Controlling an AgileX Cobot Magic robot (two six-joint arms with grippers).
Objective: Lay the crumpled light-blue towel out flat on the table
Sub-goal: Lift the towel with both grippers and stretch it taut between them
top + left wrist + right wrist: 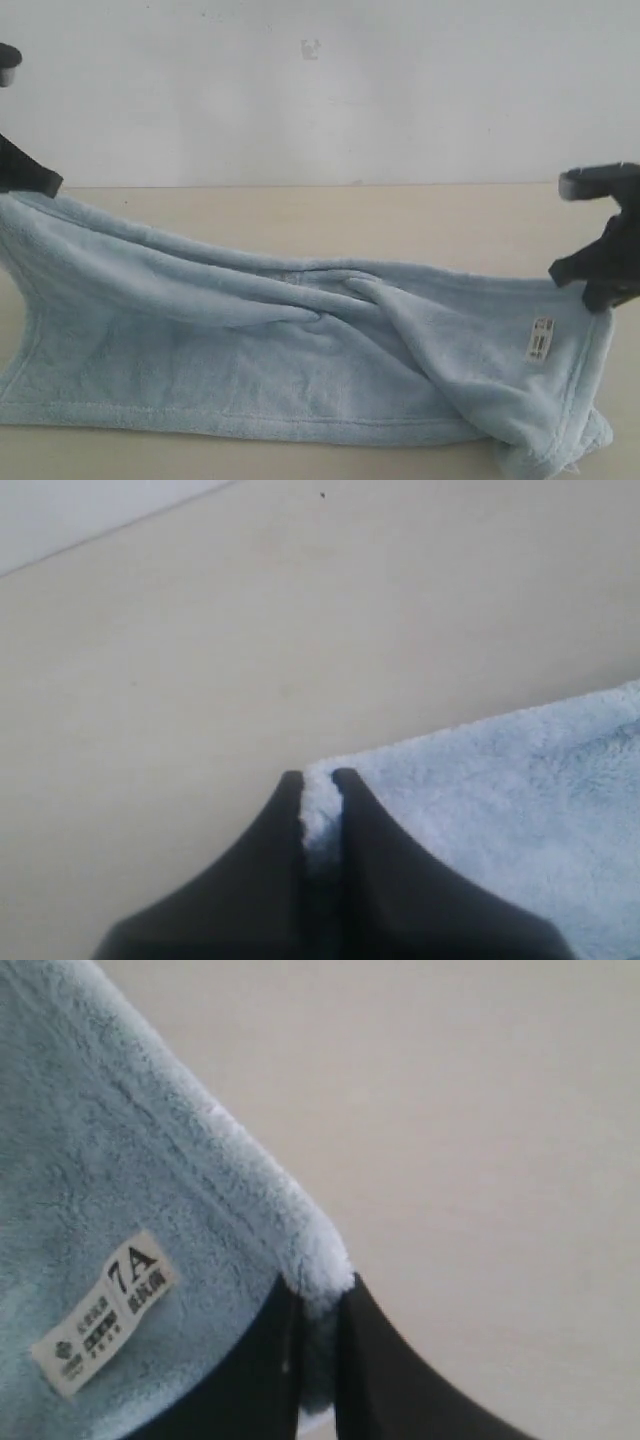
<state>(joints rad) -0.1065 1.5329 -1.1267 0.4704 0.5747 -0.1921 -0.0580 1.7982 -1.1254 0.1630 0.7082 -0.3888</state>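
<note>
I held the pale light-blue fluffy terry towel [300,360] by two corners. The left fingers [275,820] were clamped on one hemmed corner, the right fingers [380,1370] on the corner beside the small white label [105,1312]. The cloth hung between them, creased in the middle, its lower edge resting on the smooth pale beige wood-look bench [420,220]. I judged this the stretching step. Next I would need to draw the corners apart and lower them (evenly, so the folds drop out). The label read "7A"; its smaller print was illegible.
</note>
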